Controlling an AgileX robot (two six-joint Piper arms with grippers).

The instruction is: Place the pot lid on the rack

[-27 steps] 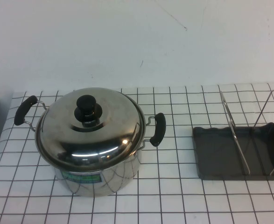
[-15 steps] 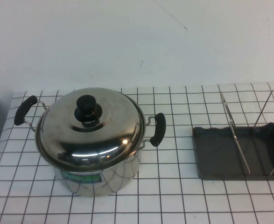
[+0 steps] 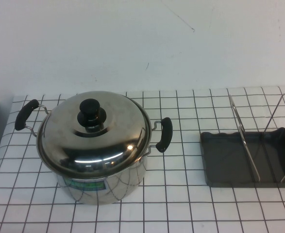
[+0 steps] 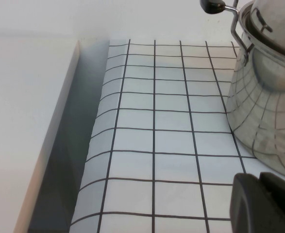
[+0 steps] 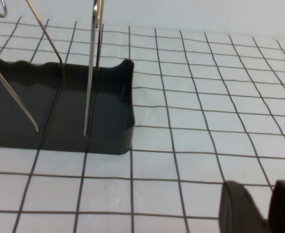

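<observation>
The pot lid [image 3: 115, 128], shiny and domed with a black knob [image 3: 90, 112], sits shut on the steel pot [image 3: 98, 184] at the left of the table. The rack [image 3: 249, 162], a dark grey tray with upright wire prongs [image 3: 245, 138], stands at the right. Neither gripper shows in the high view. In the left wrist view my left gripper [image 4: 259, 178] is shut and empty, low beside the pot [image 4: 263, 111], with the lid's edge [image 4: 278, 17] above. In the right wrist view my right gripper [image 5: 270, 194] is shut and empty, near the rack's tray [image 5: 59, 121].
The table is covered with a white cloth with a black grid [image 3: 181, 194]. A white wall rises behind it. The pot's black side handles [image 3: 164, 134] stick out left and right. The table's left edge drops off beside the cloth [image 4: 69, 145].
</observation>
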